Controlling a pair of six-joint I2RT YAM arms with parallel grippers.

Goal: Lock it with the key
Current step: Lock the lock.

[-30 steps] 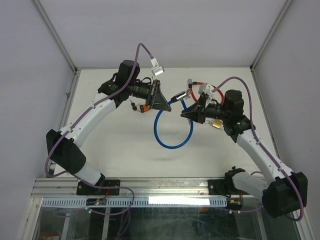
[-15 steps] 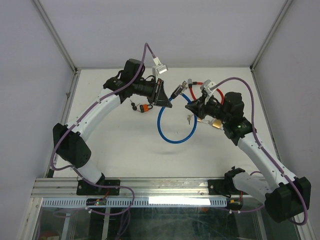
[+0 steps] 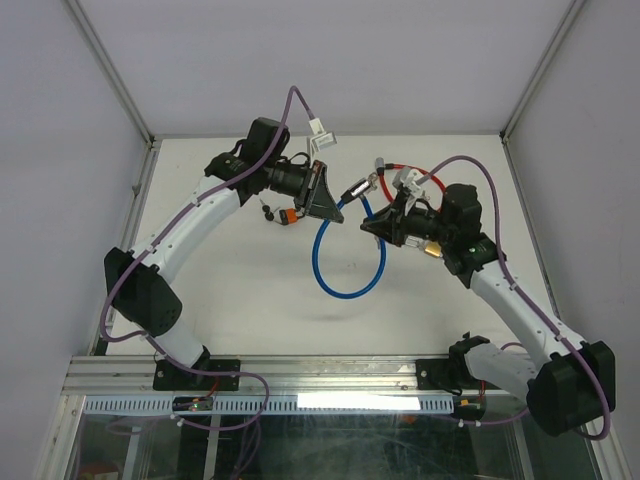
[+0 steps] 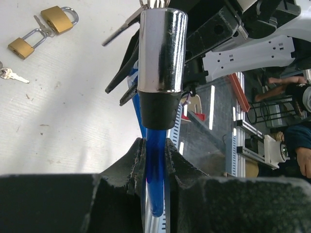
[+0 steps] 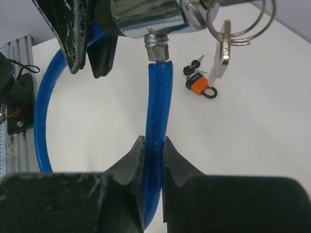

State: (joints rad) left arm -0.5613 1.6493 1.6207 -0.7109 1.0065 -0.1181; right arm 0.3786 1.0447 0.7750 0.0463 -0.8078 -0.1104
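Blue cable lock (image 3: 347, 262) shifted nearer than before — left fingers (image 4: 136, 161) clamped beneath its chrome barrel (image 4: 162, 48), right fingers (image 5: 134, 158) clamped beneath its pin end (image 5: 158, 48).

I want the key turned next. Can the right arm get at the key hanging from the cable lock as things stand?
Probably not yet: the right tool is shut on the blue cable, though the key hangs close, unobstructed.

Glossy chrome lock barrel (image 4: 162, 48), smooth blue plastic-coated cable (image 5: 158, 111), shiny brass padlocks (image 4: 57, 19), matt white table (image 4: 63, 121)
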